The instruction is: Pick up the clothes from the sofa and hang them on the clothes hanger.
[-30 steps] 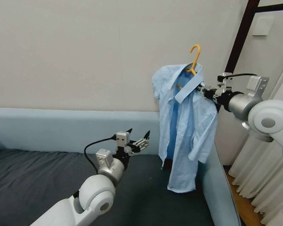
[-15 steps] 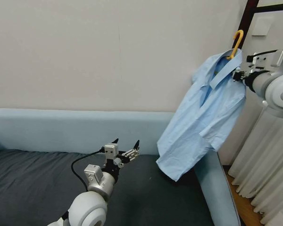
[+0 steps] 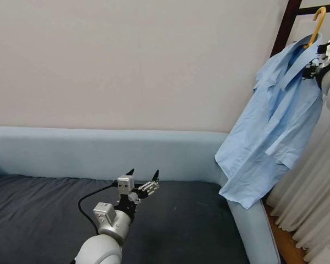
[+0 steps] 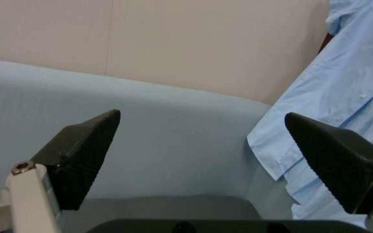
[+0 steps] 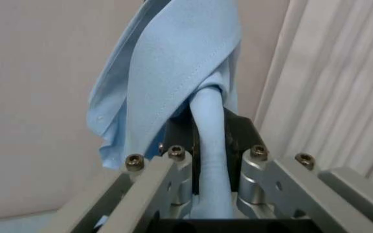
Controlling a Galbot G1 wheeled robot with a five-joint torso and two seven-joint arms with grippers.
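Fingers of your right gripper [image 3: 313,66] pinch the blue shirt [image 3: 269,137] just below its collar, at the upper right of the frame; a yellow hanger [image 3: 318,22] hook rises from the collar. Your left gripper [image 3: 142,177] hovers low centre over the sofa [image 3: 71,154], fingers spread wide.

Beige wall [image 3: 126,60], pale curtains [image 3: 313,198]

soft, even, diffuse indoor light; pale wall [image 3: 126,60] evenly bright; gentle shading in folds of the shirt [image 3: 275,121]
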